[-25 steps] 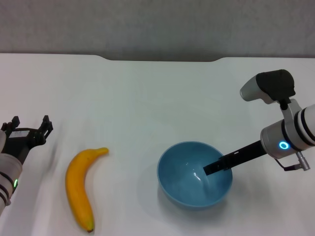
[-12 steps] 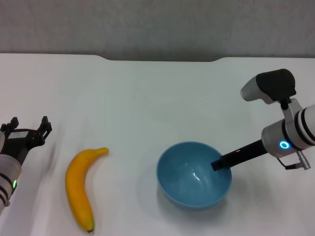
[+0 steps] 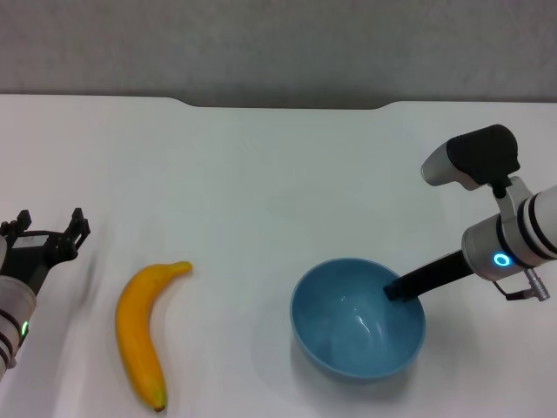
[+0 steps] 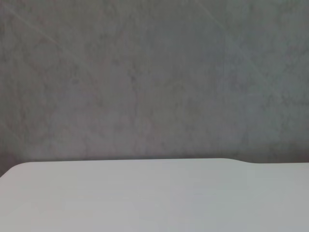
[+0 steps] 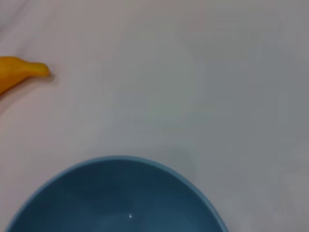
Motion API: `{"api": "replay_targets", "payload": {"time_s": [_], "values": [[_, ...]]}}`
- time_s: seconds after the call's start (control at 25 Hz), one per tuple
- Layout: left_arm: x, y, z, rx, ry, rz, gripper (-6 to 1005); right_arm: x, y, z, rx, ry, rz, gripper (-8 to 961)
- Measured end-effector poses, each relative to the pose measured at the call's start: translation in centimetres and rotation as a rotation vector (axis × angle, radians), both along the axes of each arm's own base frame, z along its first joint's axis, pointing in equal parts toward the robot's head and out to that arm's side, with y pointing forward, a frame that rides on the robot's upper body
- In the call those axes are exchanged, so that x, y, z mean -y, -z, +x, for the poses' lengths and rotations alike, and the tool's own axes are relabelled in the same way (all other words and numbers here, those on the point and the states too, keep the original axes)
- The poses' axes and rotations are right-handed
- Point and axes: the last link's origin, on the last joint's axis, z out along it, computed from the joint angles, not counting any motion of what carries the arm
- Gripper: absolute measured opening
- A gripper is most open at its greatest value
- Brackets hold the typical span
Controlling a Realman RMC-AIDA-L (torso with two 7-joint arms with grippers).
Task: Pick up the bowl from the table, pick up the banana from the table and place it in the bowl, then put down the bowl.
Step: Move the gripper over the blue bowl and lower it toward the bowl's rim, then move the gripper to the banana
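Your bowl [image 3: 358,319] sits toward the near right of the table [image 3: 261,174], light blue and empty, with a soft shadow under it that suggests it may be just clear of the surface, though you cannot be sure of that from the head view. The right gripper [image 3: 402,288] reaches in over the rim on the bowl's right side and appears to pinch that rim, one dark finger lying inside against the wall; the outer finger is hidden, so treat the grip as likely rather than confirmed. That puts you in the first step, picking up the bowl. Next you need it held steady and level, since a one-sided rim pinch could let it tilt. The banana [image 3: 144,330] lies well to the left of the bowl, untouched, stem pointing toward the bowl. The left gripper [image 3: 43,227] hovers at the table's left edge, just beyond the banana, its fingers spread apart and empty. The left wrist view shows only table and wall; the right wrist view shows no fingers.
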Motion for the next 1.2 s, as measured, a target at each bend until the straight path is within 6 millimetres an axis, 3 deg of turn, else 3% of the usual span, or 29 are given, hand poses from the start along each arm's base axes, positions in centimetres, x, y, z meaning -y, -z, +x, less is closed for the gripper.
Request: {"api": "replay_targets", "payload": {"time_s": [0.2,0.44,0.56,0.88,1.2], "values": [[0.0,0.0,0.0,0.0,0.0,0.0,812,-0.1,0.0,0.1,0.002,-0.001,0.015,37],[0.0,0.4,0.0,0.0,-0.011,-0.026,810,-0.2,-0.3,0.5,-0.025,0.01,0.056,31],[-0.5,1.3,0.5,0.01,-0.023,-0.081,809,-0.2,-1.6,0.9,-0.057,0.002,0.12,31],[-1.7,3.3,4.8,0.036,0.045,-0.187,804,0.3,-3.1,2.5,-0.069,0.021,0.196,31],[-3.2,1.7,8.3,0.093,0.083,-0.191,800,0.6,-3.1,3.2,-0.062,0.035,0.205,31]]}}
